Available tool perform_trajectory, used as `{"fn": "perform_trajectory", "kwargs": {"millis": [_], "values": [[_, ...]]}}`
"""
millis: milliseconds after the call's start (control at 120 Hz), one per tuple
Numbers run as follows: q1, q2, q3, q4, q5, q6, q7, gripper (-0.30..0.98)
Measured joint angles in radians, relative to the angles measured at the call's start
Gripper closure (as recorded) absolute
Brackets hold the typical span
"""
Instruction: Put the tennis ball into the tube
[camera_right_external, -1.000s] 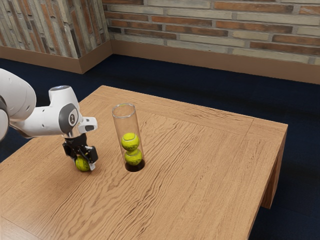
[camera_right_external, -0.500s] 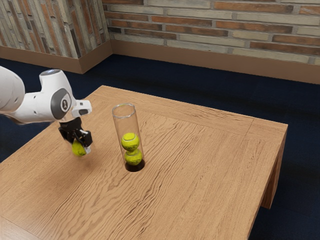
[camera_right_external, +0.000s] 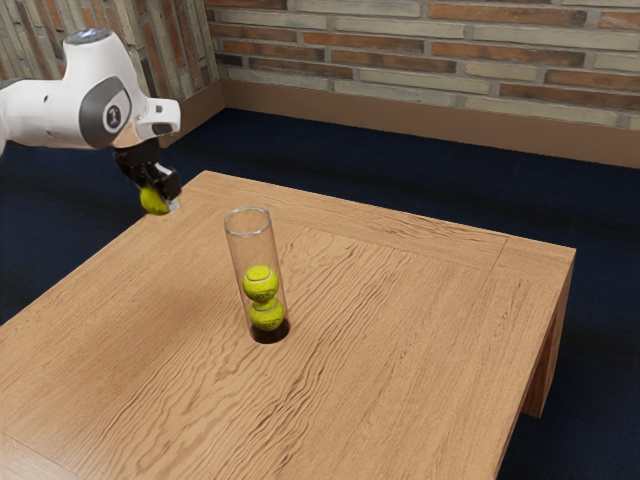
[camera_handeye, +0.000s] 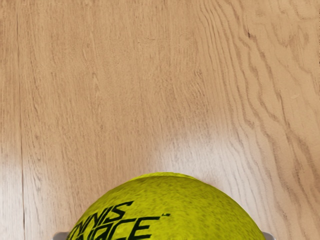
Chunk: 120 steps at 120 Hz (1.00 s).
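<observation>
Yellow-green, the tennis ball (camera_right_external: 153, 202) with its dark lettering is gripped in my tool (camera_right_external: 162, 204), raised above the wooden table (camera_right_external: 400, 350) at the exterior view's left. Apart from it, toward that view's right, the clear tube (camera_right_external: 251, 246) stands upright, two balls (camera_right_external: 261, 285) stacked inside over its dark base (camera_right_external: 272, 334).
</observation>
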Motion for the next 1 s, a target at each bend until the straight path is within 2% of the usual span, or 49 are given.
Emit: {"fn": "perform_trajectory", "kwargs": {"millis": [250,483,683,1000], "values": [[-0.005,-0.005,-0.040,0.091,0.066,-0.068,-0.026,0.32],[-0.010,-0.001,-0.136,0.150,0.119,-0.088,-0.052,0.32],[-0.044,0.008,-0.177,0.173,0.146,-0.093,-0.069,0.32],[-0.128,0.015,-0.184,0.165,0.159,-0.098,-0.101,0.32]]}}
